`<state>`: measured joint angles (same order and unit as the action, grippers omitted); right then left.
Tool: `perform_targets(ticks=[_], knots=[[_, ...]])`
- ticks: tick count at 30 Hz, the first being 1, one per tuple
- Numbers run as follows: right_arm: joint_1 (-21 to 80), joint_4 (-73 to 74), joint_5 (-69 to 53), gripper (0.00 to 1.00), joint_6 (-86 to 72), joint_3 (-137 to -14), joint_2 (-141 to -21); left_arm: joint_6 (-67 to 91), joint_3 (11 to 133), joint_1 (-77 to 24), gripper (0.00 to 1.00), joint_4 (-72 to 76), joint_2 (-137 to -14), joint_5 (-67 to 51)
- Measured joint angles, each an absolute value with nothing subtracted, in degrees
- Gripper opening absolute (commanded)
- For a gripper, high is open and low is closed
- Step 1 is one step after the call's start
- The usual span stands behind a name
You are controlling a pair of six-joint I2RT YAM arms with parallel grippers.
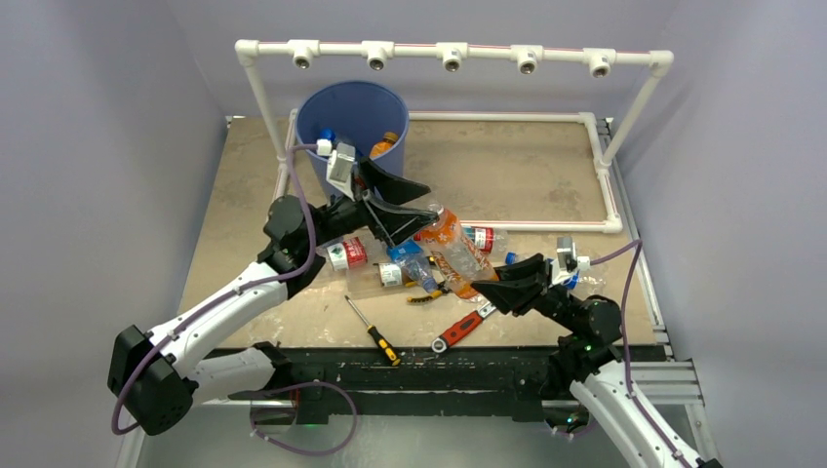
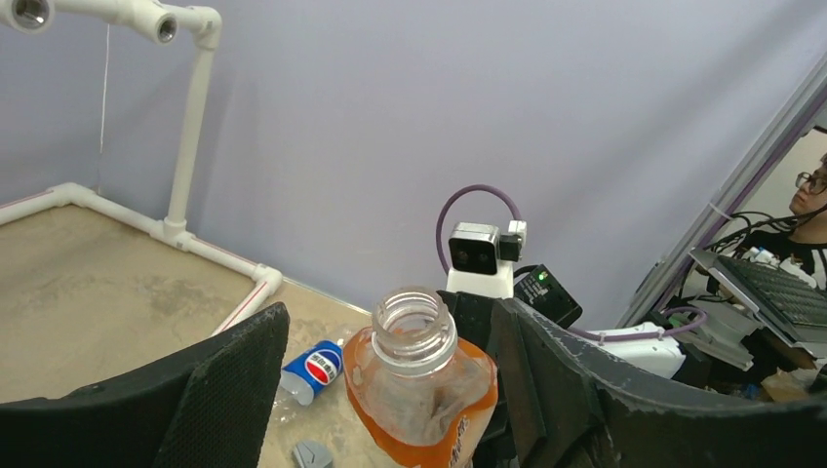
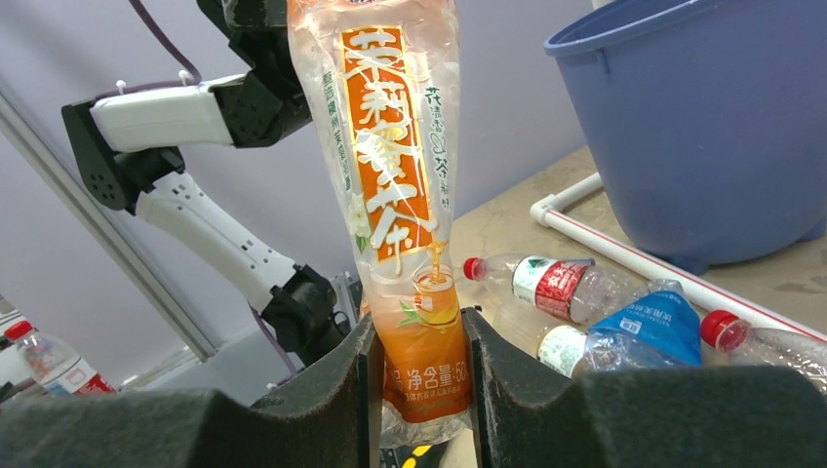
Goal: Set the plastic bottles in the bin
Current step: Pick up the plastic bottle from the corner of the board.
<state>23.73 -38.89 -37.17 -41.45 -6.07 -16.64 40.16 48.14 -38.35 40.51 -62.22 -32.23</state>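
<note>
- Above the middle of the table [image 1: 527, 166], a long orange bottle [image 1: 451, 244] is held off the surface, tilted, between the two arms.
- Right claw [image 3: 419, 363]: clamped on the bottle's lower end, one finger pressed against each side of the label.
- Left claw [image 2: 390, 341]: open, with its fingers [image 2: 229, 380] standing on either side of the bottle's uncapped neck; a gap shows on at least one side.
- Blue bin [image 1: 341, 107]: upright at the far left of the table, just behind the left claw; an orange-capped bottle [image 1: 387, 143] lies inside it.
- Loose bottles [image 3: 551, 283] with red and blue labels lie on the table under the held one, near the bin's base.
- A screwdriver [image 1: 373, 331] and a red-handled wrench [image 1: 460, 330] lie near the front edge.
</note>
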Motion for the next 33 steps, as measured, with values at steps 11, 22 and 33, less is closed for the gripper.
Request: perform_targets(ticks=[11,22,33], knots=[[23.73,-36.93,-37.19,0.00,-41.01,-6.07,-15.62,36.91,50.09,-41.93,0.35,35.90,-64.71,-30.39],[23.73,-34.50,-37.12,0.41,-40.53,-6.07,-14.06,36.56,50.37,-43.29,0.00,35.81,-64.71,-29.71],[23.73,-29.28,-36.86,0.99,-41.58,-10.33,-15.57,33.52,50.35,-43.66,0.00,32.47,-60.53,-26.68]])
